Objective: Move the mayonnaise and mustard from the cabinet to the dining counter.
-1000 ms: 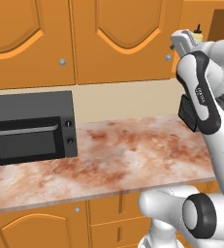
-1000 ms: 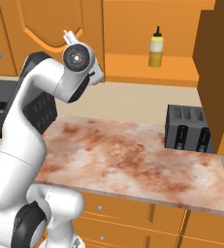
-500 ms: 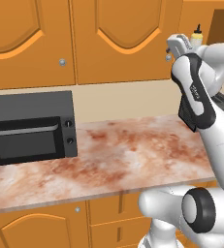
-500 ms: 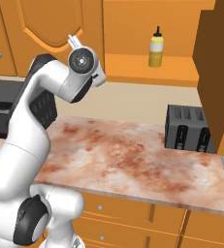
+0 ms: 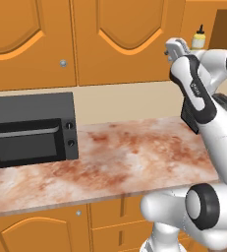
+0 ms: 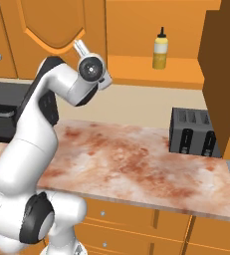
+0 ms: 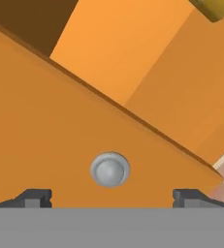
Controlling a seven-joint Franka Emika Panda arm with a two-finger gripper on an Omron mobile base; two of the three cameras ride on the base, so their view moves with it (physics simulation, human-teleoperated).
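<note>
The mustard, a slim yellow bottle with a black tip, stands upright on the shelf of the open cabinet; it also peeks past the arm. In the hand view only the mustard's bottom edge shows at the top right. My gripper is open, its fingertips wide apart. It faces a cabinet door close up, with a round silver knob between and beyond the tips. The hand is raised left of the mustard. The mayonnaise and the dining counter are out of view.
A black microwave sits at the left of the marbled wall counter. A dark toaster stands at the right, below the open cabinet door. Closed orange doors line the wall.
The hand has shifted a little forward and down, toward the closed door. The jaws stay open. The base has not moved.
</note>
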